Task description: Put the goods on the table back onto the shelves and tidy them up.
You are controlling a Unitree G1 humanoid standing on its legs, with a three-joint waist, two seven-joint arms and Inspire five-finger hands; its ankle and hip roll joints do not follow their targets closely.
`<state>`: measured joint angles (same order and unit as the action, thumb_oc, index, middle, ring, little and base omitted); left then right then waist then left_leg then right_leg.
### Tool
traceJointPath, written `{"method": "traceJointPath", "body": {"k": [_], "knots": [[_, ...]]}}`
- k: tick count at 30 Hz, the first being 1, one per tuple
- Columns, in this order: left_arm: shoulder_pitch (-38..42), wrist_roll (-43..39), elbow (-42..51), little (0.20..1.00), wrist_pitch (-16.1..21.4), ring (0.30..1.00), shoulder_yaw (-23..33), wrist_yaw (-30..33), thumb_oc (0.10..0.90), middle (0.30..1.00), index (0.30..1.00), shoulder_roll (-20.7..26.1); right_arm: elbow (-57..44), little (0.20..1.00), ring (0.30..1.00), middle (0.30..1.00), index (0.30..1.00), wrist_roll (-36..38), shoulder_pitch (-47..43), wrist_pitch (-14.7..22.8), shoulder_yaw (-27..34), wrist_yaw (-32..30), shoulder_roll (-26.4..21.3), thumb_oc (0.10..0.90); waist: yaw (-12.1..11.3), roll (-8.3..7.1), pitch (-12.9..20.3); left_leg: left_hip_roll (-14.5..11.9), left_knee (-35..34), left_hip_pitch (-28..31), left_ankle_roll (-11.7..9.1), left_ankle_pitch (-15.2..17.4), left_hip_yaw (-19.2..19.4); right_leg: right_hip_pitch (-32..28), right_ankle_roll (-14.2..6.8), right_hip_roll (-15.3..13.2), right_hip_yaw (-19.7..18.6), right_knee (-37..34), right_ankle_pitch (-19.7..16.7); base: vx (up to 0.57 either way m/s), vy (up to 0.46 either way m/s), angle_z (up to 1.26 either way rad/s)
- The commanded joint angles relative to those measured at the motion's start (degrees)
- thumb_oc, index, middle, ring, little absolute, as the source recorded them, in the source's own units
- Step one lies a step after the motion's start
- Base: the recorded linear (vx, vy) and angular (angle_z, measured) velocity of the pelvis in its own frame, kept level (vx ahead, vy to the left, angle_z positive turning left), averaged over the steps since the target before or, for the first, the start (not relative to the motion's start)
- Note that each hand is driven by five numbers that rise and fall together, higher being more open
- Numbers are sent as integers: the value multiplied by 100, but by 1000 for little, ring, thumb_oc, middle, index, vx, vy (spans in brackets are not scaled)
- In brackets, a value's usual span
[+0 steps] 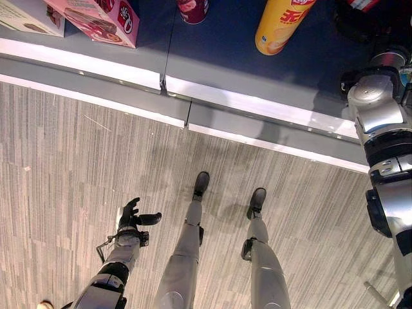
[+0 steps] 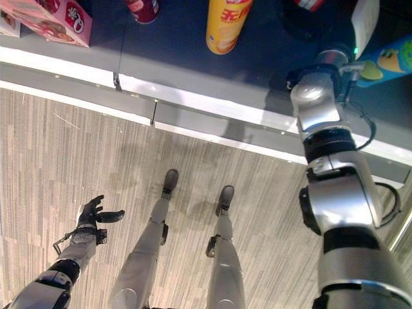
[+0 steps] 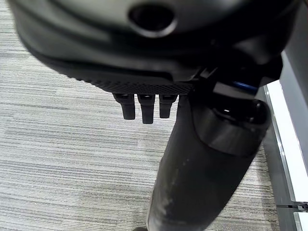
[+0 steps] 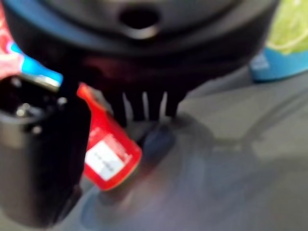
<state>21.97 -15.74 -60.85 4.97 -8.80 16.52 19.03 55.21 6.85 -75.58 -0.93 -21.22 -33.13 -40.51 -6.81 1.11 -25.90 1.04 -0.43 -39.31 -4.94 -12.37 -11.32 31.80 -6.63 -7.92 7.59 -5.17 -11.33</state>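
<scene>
While the right arm reached far forward over the dark blue shelf [image 1: 219, 51], the right hand [image 4: 144, 108] stood with its fingers straight and spread a little, holding nothing. Just past those fingertips, on the thumb side, lay a red snack tube [image 4: 108, 154] with a white label; whether the fingers touched it I could not tell. Its long axis seemed to run slantwise away from the hand, so I judged that a sideways nudge or a grasp across the body would suit it, and that this arm was clearly the nearer one. Further left on the shelf stood a yellow chip can [image 1: 280, 26], a dark red can [image 1: 192, 9] and a pink box [image 1: 103, 22]. A green and blue package [image 2: 386, 61] lay at the right. The left hand [image 1: 132, 215] hung low over the grey floor [image 1: 64, 161], relaxed and empty, well apart from the shelf.
</scene>
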Motion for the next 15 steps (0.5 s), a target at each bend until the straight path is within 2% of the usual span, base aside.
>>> {"method": "traceJointPath", "body": {"k": [1,7,8,10,11,15], "knots": [[-882,-139,-424,900,86,900,-111,2,800,900,900,237,-114,900,900,900,900,-195,325,134,-132,-105,-224,800,-55,-189,925,-64,-444,369,-256,404,235,-360,-365,-144,-252,412,838,0,0,0],[-873,-121,-434,900,47,900,-32,12,800,900,900,231,-691,900,900,900,900,-381,592,133,45,-255,-326,800,-4,-216,954,-63,-444,398,-249,424,250,-396,-372,-141,-267,408,842,0,0,0],[-860,-101,-433,900,7,900,47,19,800,900,900,204,-1194,900,900,900,900,-520,872,144,257,-360,-363,800,42,-236,978,-70,-439,421,-238,441,262,-414,-372,-146,-280,409,849,0,0,0],[-846,-73,-434,900,-16,900,71,27,800,900,900,199,-1454,900,900,900,900,-599,1047,136,396,-412,-383,800,59,-253,989,-69,-436,437,-232,454,259,-430,-373,-147,-284,403,855,0,0,0],[-794,-20,-437,900,-53,900,154,69,800,900,900,163,-1953,900,900,900,900,-715,1387,172,725,-533,-357,800,111,-266,1011,-74,-432,463,-218,479,276,-451,-377,-153,-279,398,858,0,0,0],[-687,115,-494,900,-97,900,265,156,800,900,900,111,-2823,900,900,900,900,-1073,2073,182,1285,-661,-321,800,198,-314,1071,-87,-421,539,-202,529,284,-519,-397,-171,-267,373,863,0,0,0]]}}
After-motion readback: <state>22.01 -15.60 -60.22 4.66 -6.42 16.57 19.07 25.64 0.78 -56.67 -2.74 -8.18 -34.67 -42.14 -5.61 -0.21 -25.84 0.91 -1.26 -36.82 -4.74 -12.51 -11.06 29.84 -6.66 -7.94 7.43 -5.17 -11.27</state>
